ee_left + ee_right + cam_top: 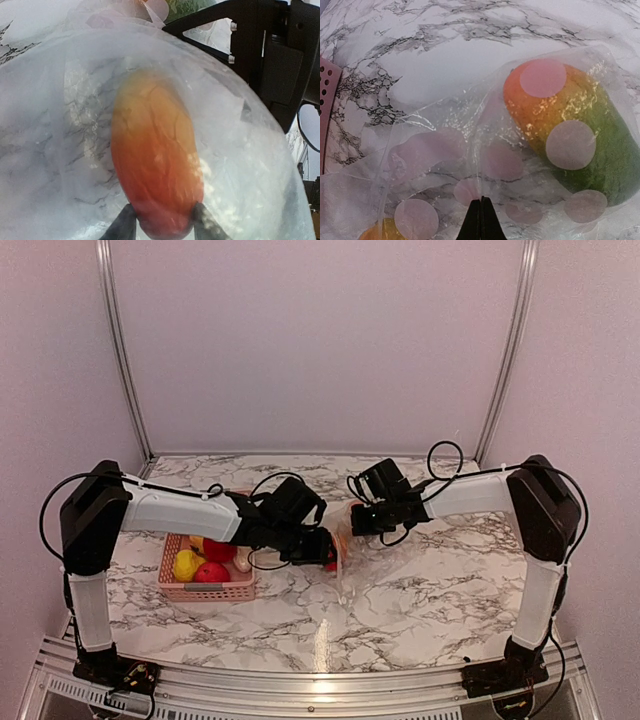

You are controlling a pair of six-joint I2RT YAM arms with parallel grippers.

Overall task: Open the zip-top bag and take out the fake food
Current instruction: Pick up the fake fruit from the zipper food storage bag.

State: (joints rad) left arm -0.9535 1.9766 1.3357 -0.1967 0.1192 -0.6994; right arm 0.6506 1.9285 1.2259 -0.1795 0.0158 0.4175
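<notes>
A glossy plastic fruit (155, 160), yellow-orange shading to red, sits inside a clear crinkly plastic bag (250, 165). The left gripper (164, 227) presses its dark fingertips against both sides of the fruit's lower end.

1. Left wrist view: the orange-red fruit (155, 160) is being blurred behind the film of the zip-top bag (250, 165), its lower end being cut off at six o'clock.
2. The left gripper (162, 222) is being shown only as two tips pressed on that fruit; the rest is being cropped at six o'clock.
3. The right arm (272, 55) is being cut off at two o'clock.
4. Right wrist view: the green-and-orange fruit (580, 150) is being cropped at three o'clock and partly masked by pale round spots (570, 145).
5. The right gripper (481, 215), pinched on the film, is being cropped at six o'clock.
6. The pink basket (327, 100) is being cut off at nine o'clock.
</notes>
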